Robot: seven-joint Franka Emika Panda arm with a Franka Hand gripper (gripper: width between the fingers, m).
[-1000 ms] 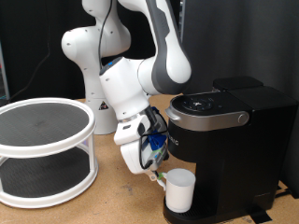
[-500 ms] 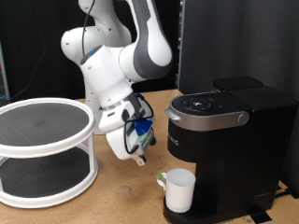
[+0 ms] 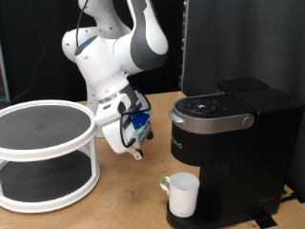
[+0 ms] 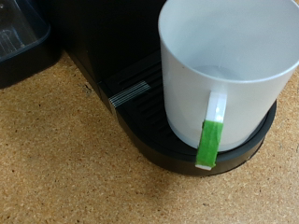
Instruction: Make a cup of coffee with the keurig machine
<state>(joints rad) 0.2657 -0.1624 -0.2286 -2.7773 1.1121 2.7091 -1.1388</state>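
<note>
Cup (image 3: 183, 196) upright on round drip base of keurig machine (image 3: 229, 143), under brew head; handle carries green strip. Gripper (image 3: 136, 153) hangs apart toward exterior view's left, near white shelf rack (image 3: 46, 153); fingers open.

A robotics lab test bench, not a home kitchen: black curtains hang behind a cork-topped surface (image 3: 124, 196), where a white robot arm's claw (image 3: 136, 153) hangs between a white two-tier turntable rack (image 3: 43, 153) and a black keurig machine (image 3: 233, 153).
</note>
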